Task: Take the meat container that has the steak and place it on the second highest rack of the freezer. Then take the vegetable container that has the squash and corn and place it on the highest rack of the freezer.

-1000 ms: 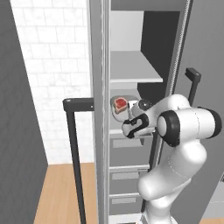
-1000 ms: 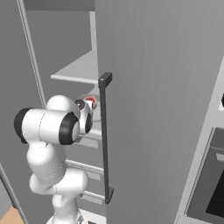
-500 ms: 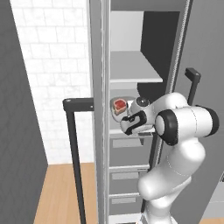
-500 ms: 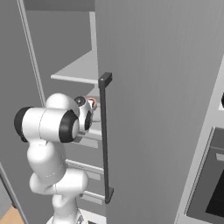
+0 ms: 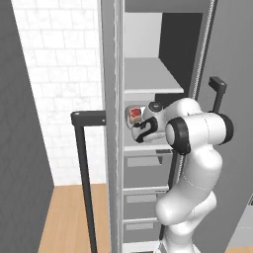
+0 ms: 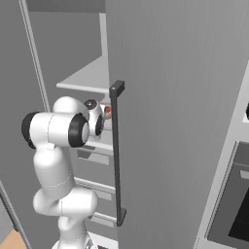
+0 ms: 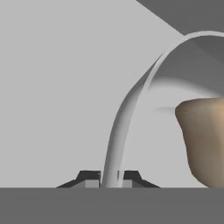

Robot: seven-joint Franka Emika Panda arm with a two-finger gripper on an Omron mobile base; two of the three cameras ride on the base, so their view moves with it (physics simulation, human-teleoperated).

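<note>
The meat container [image 5: 131,116] is a shallow clear tray with the red steak [image 5: 134,114] in it. My gripper [image 5: 140,127] is shut on its near rim and holds it inside the open freezer [image 5: 112,148], just above the second highest rack [image 5: 143,147] and under the highest rack [image 5: 148,75]. In the hand view the gripper [image 7: 110,177] pinches the curved rim [image 7: 127,109], with the steak's pale edge [image 7: 203,140] at the right. From the right, the steak [image 6: 107,113] peeks out past the door handle [image 6: 116,151]. The vegetable container is out of view.
The freezer's grey door [image 6: 175,121] stands open close beside my arm, and a second door with a dark bar handle [image 5: 84,163] is on the left. Grey drawers [image 5: 141,197] sit below the shelves. A black-glass oven [image 6: 236,209] is to the right.
My hand has edged the meat container slightly deeper into the freezer at the same height. The grip is unchanged.
</note>
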